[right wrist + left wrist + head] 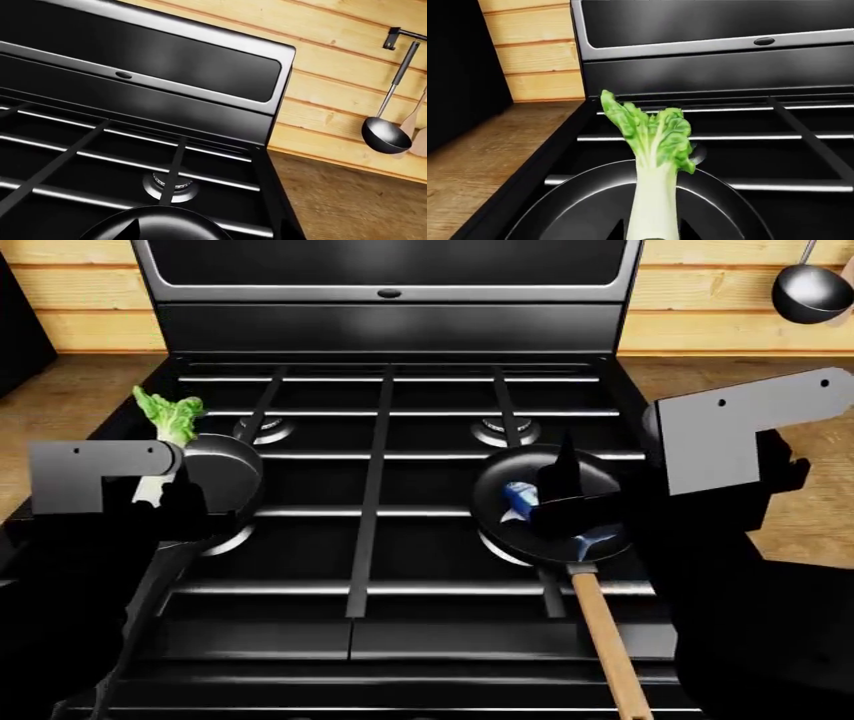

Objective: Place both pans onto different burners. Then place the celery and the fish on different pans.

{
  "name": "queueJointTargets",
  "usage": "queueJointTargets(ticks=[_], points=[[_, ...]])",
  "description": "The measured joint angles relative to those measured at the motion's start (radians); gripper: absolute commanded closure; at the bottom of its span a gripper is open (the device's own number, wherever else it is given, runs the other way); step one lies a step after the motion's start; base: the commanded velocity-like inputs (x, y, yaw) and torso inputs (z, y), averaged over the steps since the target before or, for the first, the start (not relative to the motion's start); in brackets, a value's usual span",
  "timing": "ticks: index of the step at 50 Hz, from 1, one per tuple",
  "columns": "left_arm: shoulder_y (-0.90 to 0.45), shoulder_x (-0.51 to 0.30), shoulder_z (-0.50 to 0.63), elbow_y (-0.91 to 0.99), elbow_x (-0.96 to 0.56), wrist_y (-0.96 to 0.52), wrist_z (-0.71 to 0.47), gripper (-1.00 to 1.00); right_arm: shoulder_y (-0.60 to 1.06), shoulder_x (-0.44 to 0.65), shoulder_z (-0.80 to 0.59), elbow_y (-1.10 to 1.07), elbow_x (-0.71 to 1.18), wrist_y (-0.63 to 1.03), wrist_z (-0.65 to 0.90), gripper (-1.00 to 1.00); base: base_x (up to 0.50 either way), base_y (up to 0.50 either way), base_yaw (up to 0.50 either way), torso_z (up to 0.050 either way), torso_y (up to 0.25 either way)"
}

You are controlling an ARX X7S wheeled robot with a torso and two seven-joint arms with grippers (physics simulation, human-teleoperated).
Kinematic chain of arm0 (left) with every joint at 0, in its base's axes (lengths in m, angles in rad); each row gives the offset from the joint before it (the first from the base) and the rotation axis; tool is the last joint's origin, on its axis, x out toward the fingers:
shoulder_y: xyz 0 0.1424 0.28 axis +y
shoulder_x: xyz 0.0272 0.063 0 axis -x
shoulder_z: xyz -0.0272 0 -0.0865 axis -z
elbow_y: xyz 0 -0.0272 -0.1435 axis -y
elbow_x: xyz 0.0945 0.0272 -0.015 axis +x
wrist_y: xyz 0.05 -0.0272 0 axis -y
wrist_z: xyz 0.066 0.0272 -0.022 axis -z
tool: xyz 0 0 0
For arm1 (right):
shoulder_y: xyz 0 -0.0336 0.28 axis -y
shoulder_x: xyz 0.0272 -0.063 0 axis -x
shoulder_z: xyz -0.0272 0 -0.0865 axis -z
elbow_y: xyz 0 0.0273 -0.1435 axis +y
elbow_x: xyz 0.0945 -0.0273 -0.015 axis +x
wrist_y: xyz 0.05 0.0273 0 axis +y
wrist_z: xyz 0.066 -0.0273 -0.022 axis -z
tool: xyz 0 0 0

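My left gripper (650, 236) is shut on the celery (654, 150), gripping the white stalk so the green leaves point toward the stove's back. The celery (166, 418) hangs over the left pan (227, 476), which sits on the front-left burner; this pan (577, 210) shows under the stalk. The wooden-handled pan (554, 525) rests on the front-right burner with the blue fish (519, 502) inside. My right gripper (561, 488) hovers open just above that pan (157, 226) and hides part of the fish. Two fingertips show in the right wrist view.
Both back burners (263, 428) (505, 430) stand bare under the grates; one burner (170, 184) shows close up. A black ladle (810, 288) hangs on the wooden wall at the right. Wooden counter (60, 405) flanks the stove.
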Motion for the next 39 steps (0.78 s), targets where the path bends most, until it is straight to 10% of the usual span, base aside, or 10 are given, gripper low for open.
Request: queueJointTargets(ticks=[7,8,39], points=[[0.012,0.004,0.003,-0.017,0.007,0.010,0.009,1.00,-0.007,0.000,-0.002,0.002,-0.007,-0.005,-0.005,-1.00,0.00,0.00,0.00,0.000,0.000],[0.014,0.005,0.004,-0.018,0.008,0.011,0.010,-1.00,-0.007,0.000,-0.003,0.002,-0.008,-0.006,-0.006,-1.00,0.00,0.00,0.00,0.000,0.000],[-0.025,-0.055,-0.072,0.177,-0.088,-0.015,-0.080,-1.00,-0.007,0.005,-0.008,-0.029,-0.006,-0.006,0.017,-1.00,0.00,0.00,0.00,0.000,0.000]])
